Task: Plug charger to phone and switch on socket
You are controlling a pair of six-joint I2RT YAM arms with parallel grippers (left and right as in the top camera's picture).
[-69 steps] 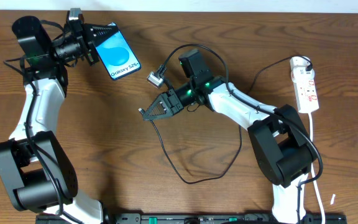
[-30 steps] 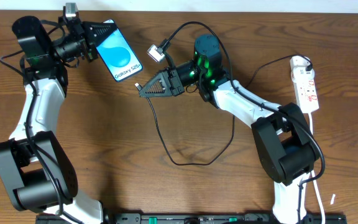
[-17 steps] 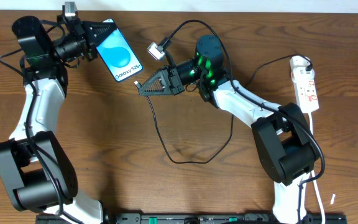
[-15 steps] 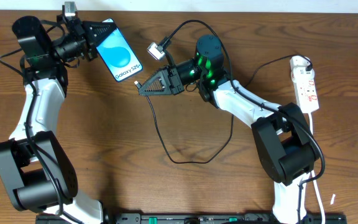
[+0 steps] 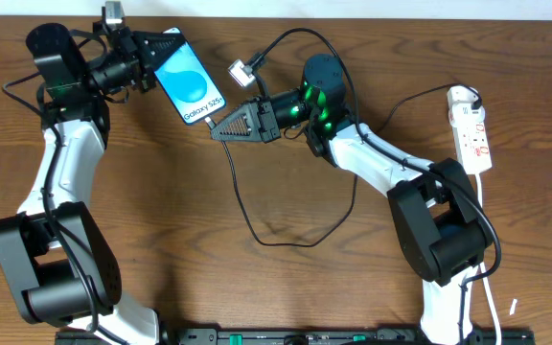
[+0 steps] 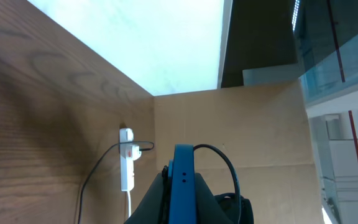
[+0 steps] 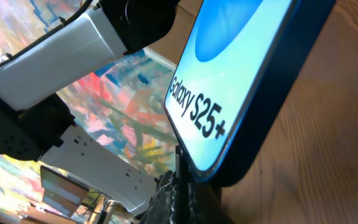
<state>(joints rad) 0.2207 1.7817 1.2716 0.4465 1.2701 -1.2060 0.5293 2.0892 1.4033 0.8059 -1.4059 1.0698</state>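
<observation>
i'm clamping the phone (image 5: 192,84) in the left gripper (image 5: 153,59), right gripper (image 5: 218,131) pinching the charger (image 5: 234,177) just by the phone's lower edge.

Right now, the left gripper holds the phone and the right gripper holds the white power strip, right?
No. The right gripper holds the charger, not the power strip, which lies far from it. The left gripper does hold the phone. The overhead view shows it.
</observation>
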